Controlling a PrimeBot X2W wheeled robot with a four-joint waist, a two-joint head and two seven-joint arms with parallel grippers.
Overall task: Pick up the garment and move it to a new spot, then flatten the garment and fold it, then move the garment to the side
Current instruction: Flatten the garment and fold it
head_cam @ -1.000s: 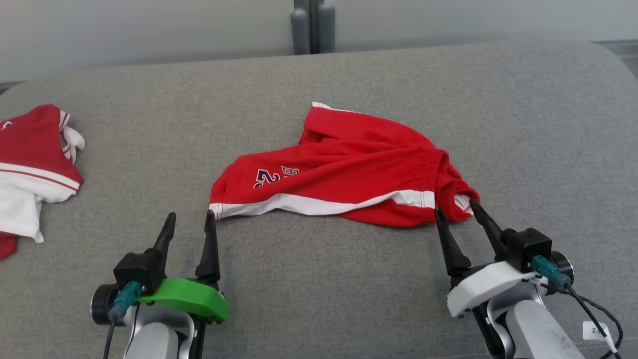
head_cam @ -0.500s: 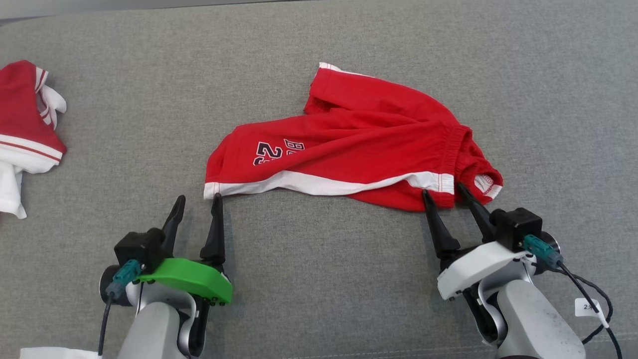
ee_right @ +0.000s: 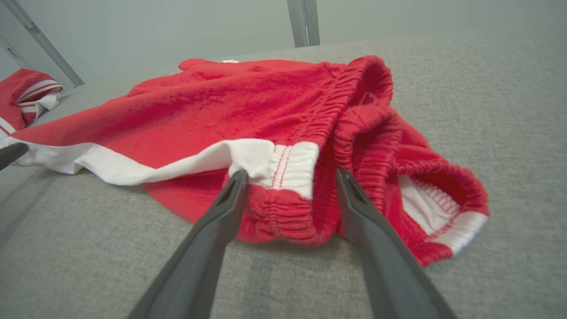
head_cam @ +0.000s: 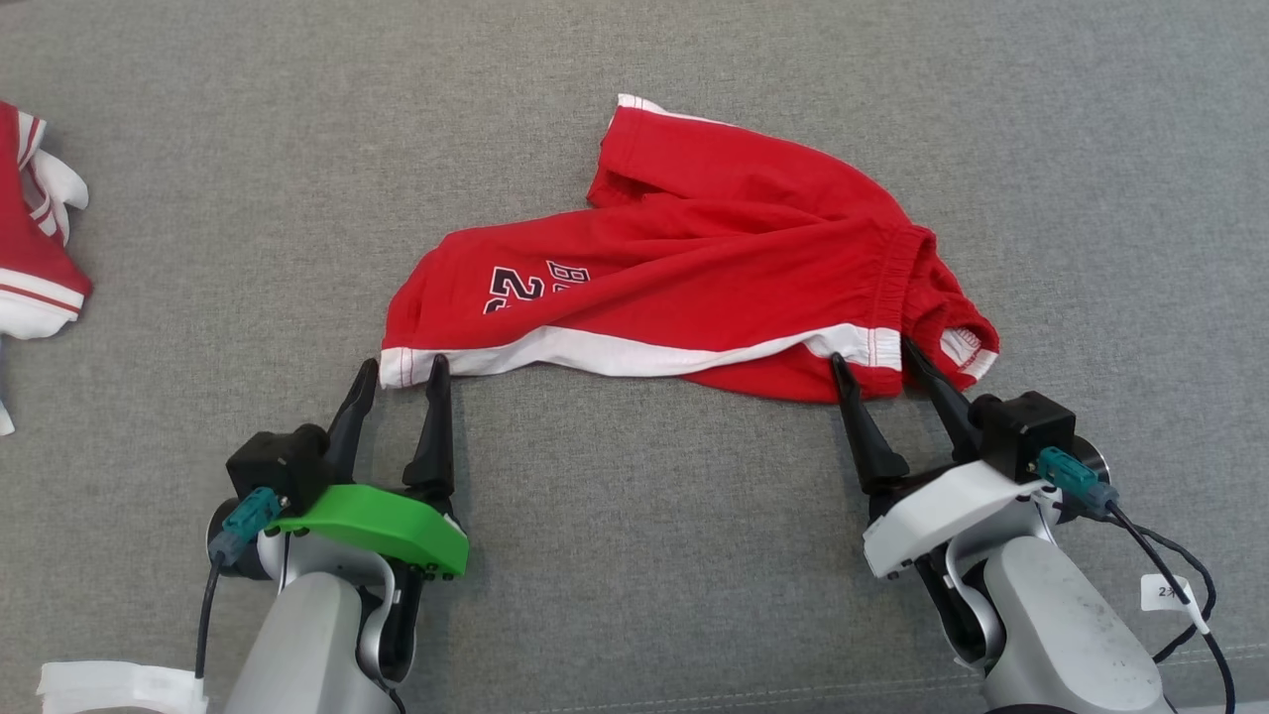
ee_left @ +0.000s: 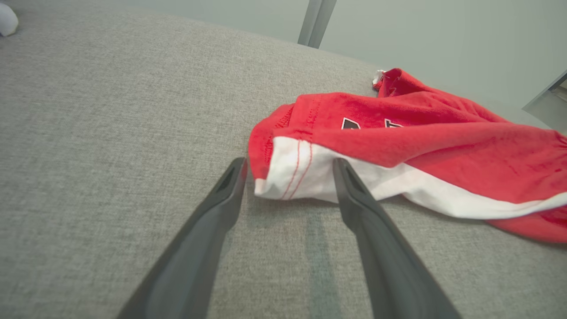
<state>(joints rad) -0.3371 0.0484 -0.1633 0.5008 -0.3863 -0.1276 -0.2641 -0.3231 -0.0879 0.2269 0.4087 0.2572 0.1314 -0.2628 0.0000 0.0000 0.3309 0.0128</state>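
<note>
- My left gripper (head_cam: 403, 363) has its two fingers spread wide, clamped on nothing. In my left wrist view the gripper (ee_left: 289, 161) frames the white hem corner of the shorts (ee_left: 443, 137).
- One left fingertip sits just outside that corner, over bare grey. The other crosses in front of the white band. I cannot tell whether either tip touches the cloth.
- My right gripper (head_cam: 872, 351) is spread just as wide and grips nothing. In my right wrist view the gripper (ee_right: 291, 172) straddles the gathered waistband of the shorts (ee_right: 221, 102), where the white side stripe ends.
- The bunched red elastic bulges between these two fingers, low on the surface.
- The shorts (head_cam: 694, 288) lie crumpled on the grey surface (head_cam: 644, 555), stretched between my two grippers. The hem end is by my left and the waistband end by my right.
- They are red, with a white stripe along the near edge and dark numerals near the hem end. One leg is folded away towards the far side.
- A green cover (head_cam: 387, 531) sits behind my left fingers and a white cover (head_cam: 942, 506) behind my right. A tagged cable (head_cam: 1170, 592) hangs off the right wrist.
- Well apart, at the far left, lie other clothes (head_cam: 30, 248) in red and white.
- Beyond the surface a grey post (ee_left: 315, 22) stands against a pale wall.
</note>
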